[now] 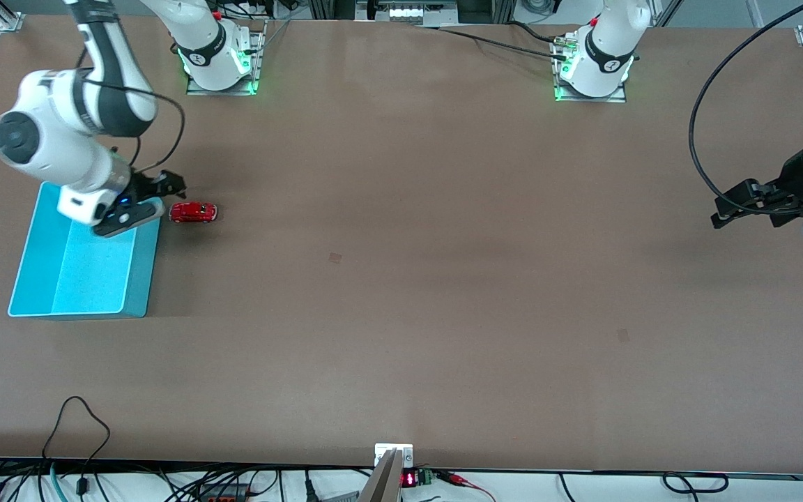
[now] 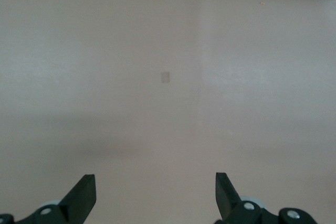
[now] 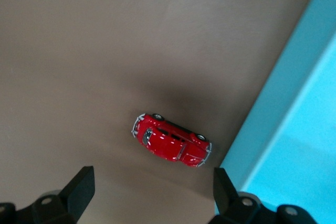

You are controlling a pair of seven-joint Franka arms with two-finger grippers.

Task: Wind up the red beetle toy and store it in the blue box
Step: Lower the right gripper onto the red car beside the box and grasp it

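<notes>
Front cam looking down across whole tabletop (image 1: 401,293); wrist cams looking down close; right shares red beetle toy (image 3: 172,145) with front.

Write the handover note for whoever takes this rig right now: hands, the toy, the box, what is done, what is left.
Right hand: open, holding nothing, up over the blue box's corner nearest the red beetle toy.
Left hand: open, holding nothing, waiting over bare table at its own end.
Toy: on the table, on its wheels, just beside the box's outer wall, not in it.
Box: nothing visible inside.
Done: no sign of grasping or storing yet.
Left: pick up the toy, wind it, put it in the box.
</notes>
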